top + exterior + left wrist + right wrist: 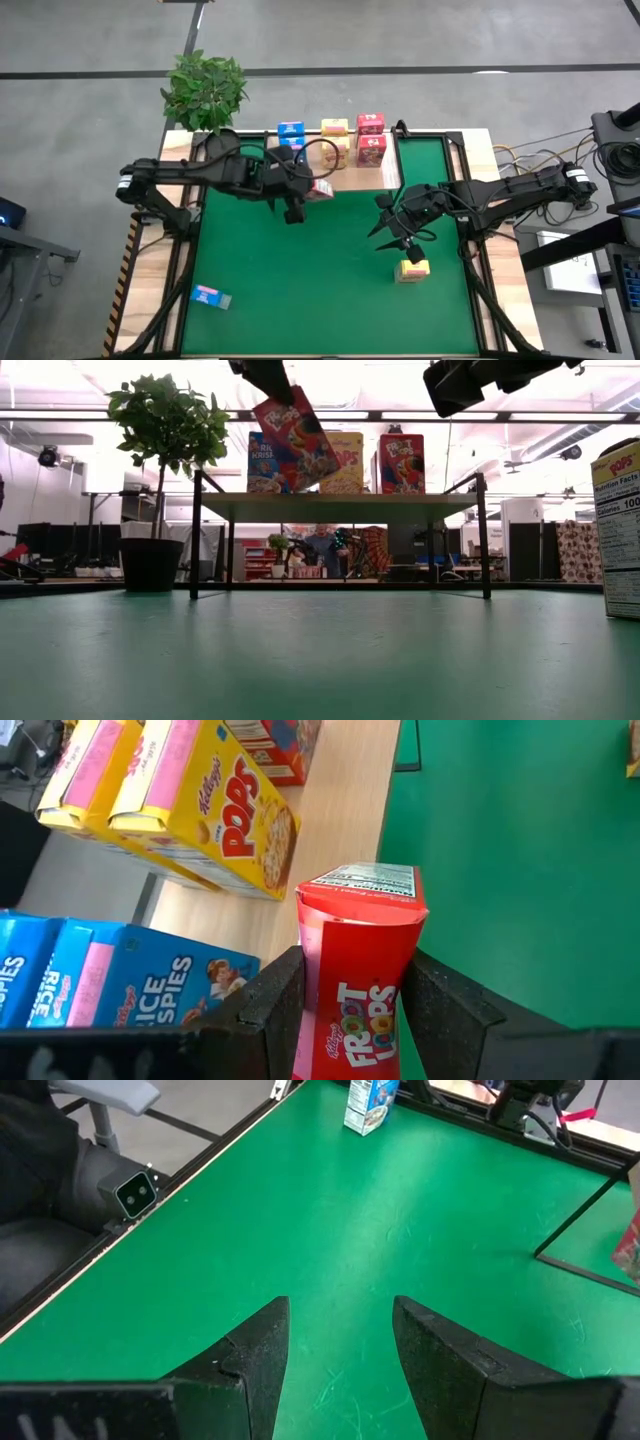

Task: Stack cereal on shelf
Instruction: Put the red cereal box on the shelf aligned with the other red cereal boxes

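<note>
1. Near the shelf's (345, 180) front edge, the left tool (350, 1005) is clamped on a red Froot Loops box (355, 970), held tilted in the air above the green counter (300, 270).
2. On the shelf stand blue Rice Krispies boxes (110, 985), yellow Pops boxes (215, 810) and red boxes (371, 137), grouped by colour.
3. The right tool (340, 1350) hangs empty with its fingers apart, above the counter's right side.
4. A yellow box (412, 269) stands upright on the counter just beside the right tool.
5. A blue box (211, 296) stands upright near the counter's front left corner.
6. A potted plant (205, 90) stands behind the far left corner.
</note>
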`<move>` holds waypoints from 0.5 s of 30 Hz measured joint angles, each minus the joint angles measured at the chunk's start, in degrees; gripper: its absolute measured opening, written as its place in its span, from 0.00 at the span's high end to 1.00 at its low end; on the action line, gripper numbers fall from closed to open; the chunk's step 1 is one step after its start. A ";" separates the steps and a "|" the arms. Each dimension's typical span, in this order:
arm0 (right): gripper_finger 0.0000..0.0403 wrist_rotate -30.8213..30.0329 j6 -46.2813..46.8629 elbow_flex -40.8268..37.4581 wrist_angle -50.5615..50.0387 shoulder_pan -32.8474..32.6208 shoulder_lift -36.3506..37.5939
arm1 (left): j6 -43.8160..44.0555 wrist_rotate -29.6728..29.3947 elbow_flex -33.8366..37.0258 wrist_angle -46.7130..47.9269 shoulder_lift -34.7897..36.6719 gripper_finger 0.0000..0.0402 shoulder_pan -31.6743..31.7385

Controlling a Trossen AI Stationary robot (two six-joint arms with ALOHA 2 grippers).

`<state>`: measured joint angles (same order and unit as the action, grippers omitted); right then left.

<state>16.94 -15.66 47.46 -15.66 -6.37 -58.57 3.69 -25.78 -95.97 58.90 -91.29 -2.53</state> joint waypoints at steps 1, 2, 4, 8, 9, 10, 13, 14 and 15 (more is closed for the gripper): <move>0.58 -0.01 0.00 0.00 0.04 0.00 0.00 | -0.04 0.25 -0.03 -0.05 -0.06 0.65 0.31; 0.58 -0.01 -0.13 0.00 0.12 0.00 0.00 | -0.09 0.71 -0.04 -0.07 -0.06 0.65 0.67; 0.58 -0.01 -0.38 0.00 0.11 0.00 0.00 | -0.12 1.50 -0.12 -0.20 -0.06 0.65 1.28; 0.58 -0.01 -0.63 0.00 0.11 0.00 0.00 | -0.14 1.53 -0.12 -0.21 -0.02 0.65 1.58; 0.58 -0.01 -0.66 0.00 0.11 0.00 0.00 | -0.14 1.53 -0.12 -0.21 0.00 0.65 1.58; 0.58 -0.01 -0.68 0.00 0.11 0.00 0.00 | -0.14 1.53 -0.12 -0.21 0.00 0.65 1.58; 0.58 -0.01 -0.74 0.00 0.11 0.00 0.00 | -0.16 1.52 -0.12 -0.07 0.00 0.65 1.58; 0.58 -0.01 -0.78 0.00 0.11 0.00 0.00 | -0.16 1.51 -0.12 -0.05 0.00 0.65 1.59; 0.58 -0.01 -0.79 0.00 0.11 0.00 0.00 | -0.16 1.51 -0.12 -0.03 0.00 0.65 1.60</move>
<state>16.93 -16.45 47.46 -15.55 -6.37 -58.57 3.53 -24.27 -96.09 58.87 -91.29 -0.93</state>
